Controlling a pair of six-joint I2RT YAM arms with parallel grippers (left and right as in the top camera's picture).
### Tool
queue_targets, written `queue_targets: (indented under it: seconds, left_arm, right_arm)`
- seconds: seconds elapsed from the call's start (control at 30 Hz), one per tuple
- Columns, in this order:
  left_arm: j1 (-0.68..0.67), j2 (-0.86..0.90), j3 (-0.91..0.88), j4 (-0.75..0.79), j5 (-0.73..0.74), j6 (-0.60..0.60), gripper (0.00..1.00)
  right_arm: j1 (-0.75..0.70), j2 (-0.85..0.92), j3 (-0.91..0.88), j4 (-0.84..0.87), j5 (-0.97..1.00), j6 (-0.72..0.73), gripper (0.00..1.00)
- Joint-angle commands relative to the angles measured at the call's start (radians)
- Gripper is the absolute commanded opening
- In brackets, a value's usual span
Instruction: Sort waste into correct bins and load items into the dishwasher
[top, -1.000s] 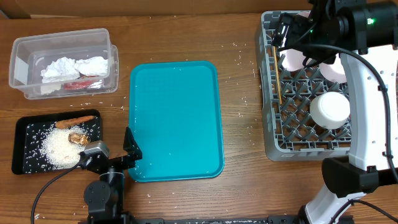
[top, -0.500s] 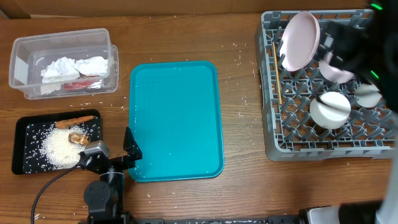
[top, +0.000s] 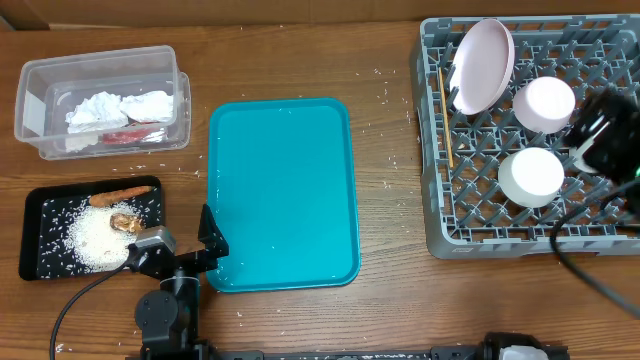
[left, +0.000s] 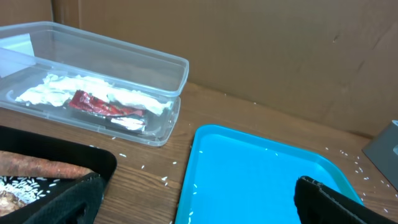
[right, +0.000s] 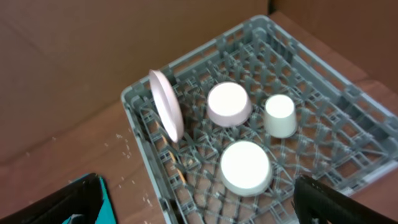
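The grey dish rack (top: 440, 200) stands at the right. It holds an upright large plate (top: 481, 65), a bowl (top: 543, 103), an upturned white bowl (top: 531, 177) and a thin wooden stick (top: 444, 120) along its left side. The right wrist view shows the rack (right: 143, 134), plate (right: 165, 106), bowl (right: 229, 104) and small cup (right: 280, 116). My right gripper (right: 199, 208) is open and empty, high above the rack; it is blurred in the overhead view (top: 607, 138). My left gripper (top: 182, 242) is open and empty by the teal tray's near-left corner (left: 199, 208).
The clear tub (top: 30, 85) at far left holds white tissues (top: 120, 107) and a red wrapper (left: 93, 104). The black tray (top: 35, 255) holds rice (top: 95, 240), a carrot (top: 122, 193) and a brown lump (top: 125, 222). The teal tray (top: 280, 190) lies mid-table. Rice grains are scattered on the wood.
My right arm has swung from over the rack's back toward its right side and risen, uncovering the plate and both bowls. The left arm has not moved.
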Motion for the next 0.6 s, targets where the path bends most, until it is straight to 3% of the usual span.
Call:
queue_targets:
  seconds: [0.0, 0.13, 0.37, 0.57]
  left_arm:
    - [-0.006, -0.013, -0.004, 0.002, 0.008, 0.015, 1.0]
    - [-0.006, -0.013, -0.004, 0.002, 0.008, 0.015, 1.0]
    - [-0.006, -0.013, -0.004, 0.002, 0.008, 0.015, 1.0]
    - [-0.006, -0.013, -0.004, 0.002, 0.008, 0.015, 1.0]
  right_arm:
    - [-0.005, -0.129, -0.196, 0.082, -0.034, 0.055, 1.0]
    - [-0.005, -0.256, -0.392, 0.192, -0.058, 0.143, 1.0]
    - [-0.006, -0.468, -0.774, 0.412, -0.014, 0.133, 1.0]
    - [-0.005, -0.649, -1.083, 0.699, -0.022, 0.133, 1.0]
